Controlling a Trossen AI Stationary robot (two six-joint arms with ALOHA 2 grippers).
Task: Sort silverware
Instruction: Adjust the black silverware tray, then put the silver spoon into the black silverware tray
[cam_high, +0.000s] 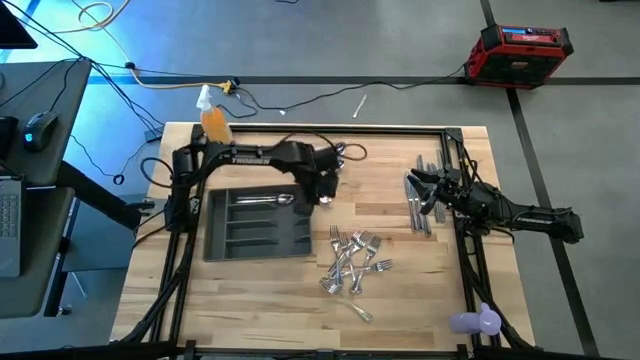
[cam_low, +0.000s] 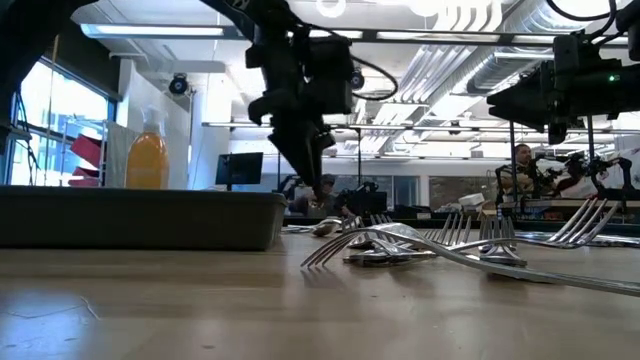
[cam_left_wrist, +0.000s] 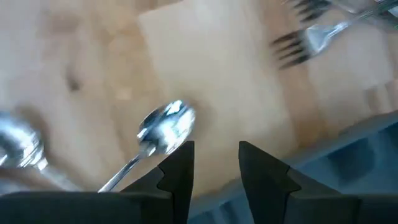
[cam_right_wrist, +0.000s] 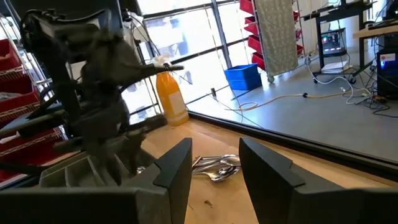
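No legible text, label, brand, number or sign anywhere in these views, except the brand name "TROSSEN" on the left arm.

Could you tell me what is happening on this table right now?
A two-armed robot is sorting silverware. The left gripper, its fingers open and empty, hovers by the right end of the dark grey compartmented plastic tray, just above a shiny silver metal spoon on the wood. Some silverware already lies in the tray's top slot. A pile of shiny silver forks waits on the wooden table. The right gripper, also open, sits over a row of straight silver knives at the right.
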